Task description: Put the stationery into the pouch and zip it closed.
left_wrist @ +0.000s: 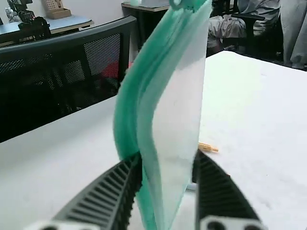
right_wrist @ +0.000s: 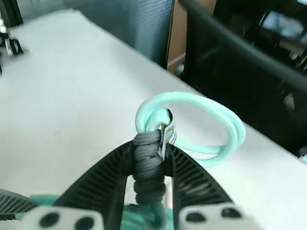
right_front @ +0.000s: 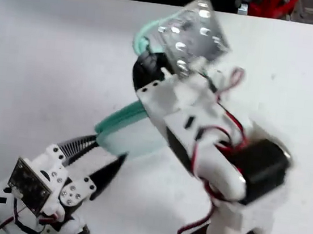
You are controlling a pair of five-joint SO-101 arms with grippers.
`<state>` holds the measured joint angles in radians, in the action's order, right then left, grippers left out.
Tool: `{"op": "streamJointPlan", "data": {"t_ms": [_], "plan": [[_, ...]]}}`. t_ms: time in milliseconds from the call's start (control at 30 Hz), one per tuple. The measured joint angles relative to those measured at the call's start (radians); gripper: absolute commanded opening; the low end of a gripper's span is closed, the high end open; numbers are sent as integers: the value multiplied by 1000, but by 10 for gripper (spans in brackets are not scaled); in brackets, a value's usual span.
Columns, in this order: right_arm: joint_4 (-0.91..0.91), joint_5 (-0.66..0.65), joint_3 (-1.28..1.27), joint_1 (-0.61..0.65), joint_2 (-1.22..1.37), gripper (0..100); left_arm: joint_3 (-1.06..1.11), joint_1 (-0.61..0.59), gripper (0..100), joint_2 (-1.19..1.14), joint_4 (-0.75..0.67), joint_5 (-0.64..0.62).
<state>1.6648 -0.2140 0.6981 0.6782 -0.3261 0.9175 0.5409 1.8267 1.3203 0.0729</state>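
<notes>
The left gripper [left_wrist: 168, 160] has its two black ribbed fingers [left_wrist: 115, 191] open on either side of one end of a translucent frosted plastic pouch with a teal zip edge [left_wrist: 177, 120]. The pouch stands on its edge between them, the teal band running up one side.

From the high view the pouch stretches over the white table [right_front: 50, 52] from this gripper near the front edge towards the other arm, which is nearer the middle of the table.

There, the right gripper [right_wrist: 149, 148] is clamped tight on a dark grey braided pull cord [right_wrist: 148, 163] at the zip end of the pouch. A small metal zip slider [right_wrist: 167, 132] sits just above the fingertips. A pale teal cord loop [right_wrist: 192, 124] hangs free beyond it, over the table top.

A small yellow-tipped item [left_wrist: 207, 147] lies on the table just behind the pouch, beside the left gripper's far finger. It may be the end of a pencil, though too little of it shows to be sure.

A black mesh chair [left_wrist: 72, 67] stands past the table's far edge.
</notes>
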Motion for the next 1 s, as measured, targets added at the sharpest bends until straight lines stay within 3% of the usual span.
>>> {"op": "streamJointPlan", "data": {"t_ms": [433,667,933,1000], "plan": [[-239,0,-405,2,2,18,124,-6,38,0,-38,69],[-356,0,-542,2,0,18,278,-153,42,-2,-155,71],[-382,0,-624,2,-18,18,296,-167,45,-2,-175,72],[-382,0,-634,-3,-18,18,296,-167,84,-2,-175,72]]}}
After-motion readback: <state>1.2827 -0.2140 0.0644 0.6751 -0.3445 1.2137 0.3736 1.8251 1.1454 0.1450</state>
